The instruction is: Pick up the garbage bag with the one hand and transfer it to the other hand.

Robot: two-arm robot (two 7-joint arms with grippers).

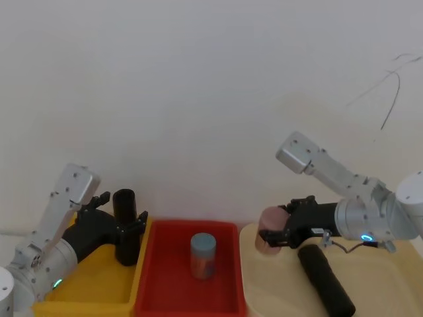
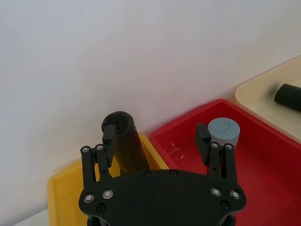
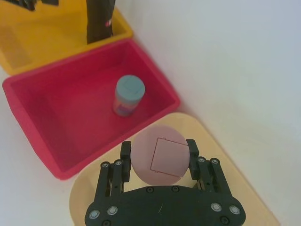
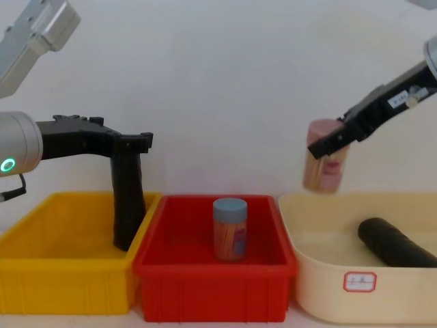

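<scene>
Left green-lit black two-fingered pincer (image 4: pixel 130 142) over the yellow plastic bin (image 4: pixel 65 273), at 9 o'clock in the chest view, spread wide – one finger against the upright black cylindrical roll (image 4: pixel 128 198) at the bin's right wall, not clamped. Right blue-lit black pincer (image 3: pixel 159 157) at 3 o'clock, opening around a pink-capped cylindrical container (image 3: pixel 161 157), raised above the cream tray (image 4: pixel 355 273). Second black roll (image 4: pixel 396 242) lying in that tray. Blue-capped jar (image 4: pixel 229 228) upright in the red middle bin (image 4: pixel 212 273).
</scene>
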